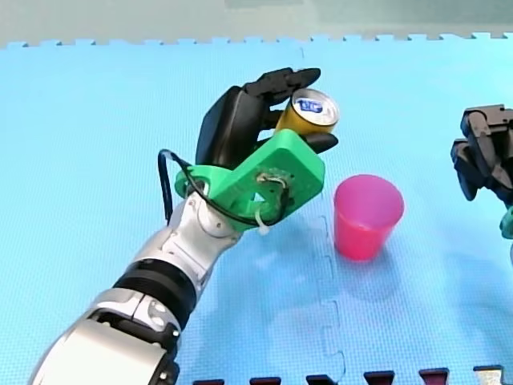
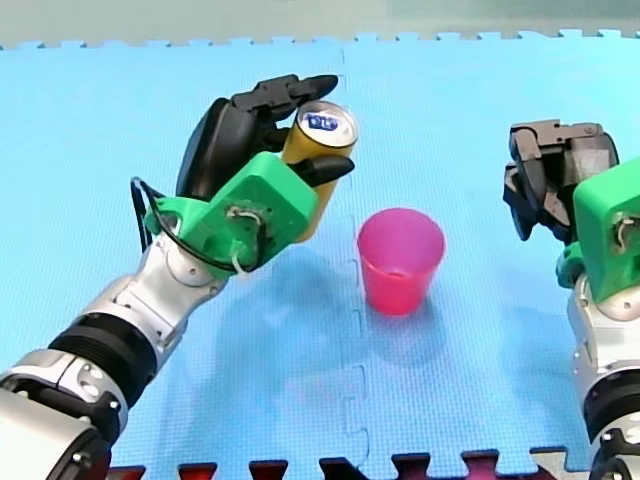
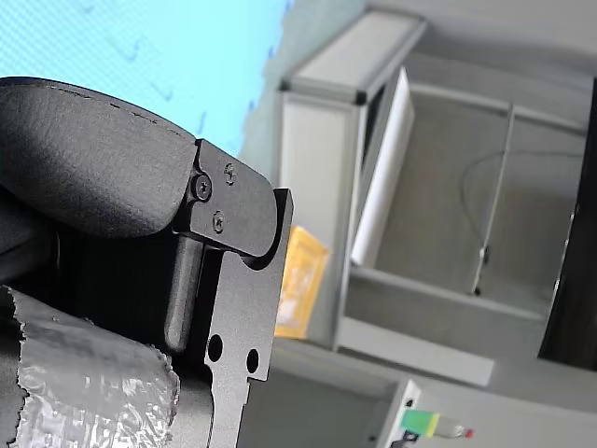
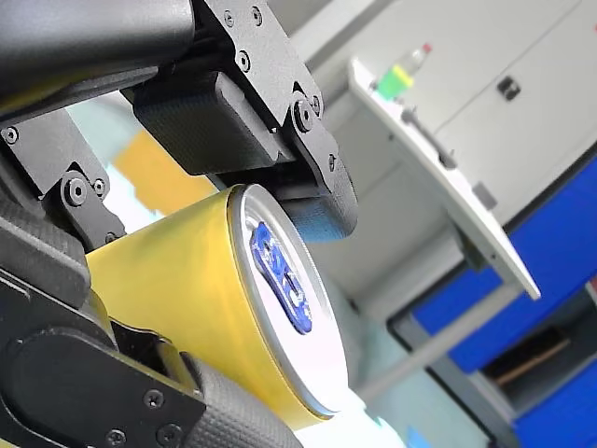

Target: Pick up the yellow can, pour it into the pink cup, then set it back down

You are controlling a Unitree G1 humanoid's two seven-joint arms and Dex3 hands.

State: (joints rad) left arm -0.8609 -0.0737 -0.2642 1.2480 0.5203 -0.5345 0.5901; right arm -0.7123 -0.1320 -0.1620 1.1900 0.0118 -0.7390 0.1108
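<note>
Between clamped fingers of left hand: yellow can, top tipped toward pink cup (lower, right of fingertips); right hand beyond cup.

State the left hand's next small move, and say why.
Probably shift the left hand toward the cup: the can is lifted and tilted, but its top sits left of the rim. The right hand is off to the right, holding nothing.

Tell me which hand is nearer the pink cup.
Left. The left hand, holding the yellow can, is raised beside the pink cup; the right hand is farther off on its other side.
</note>
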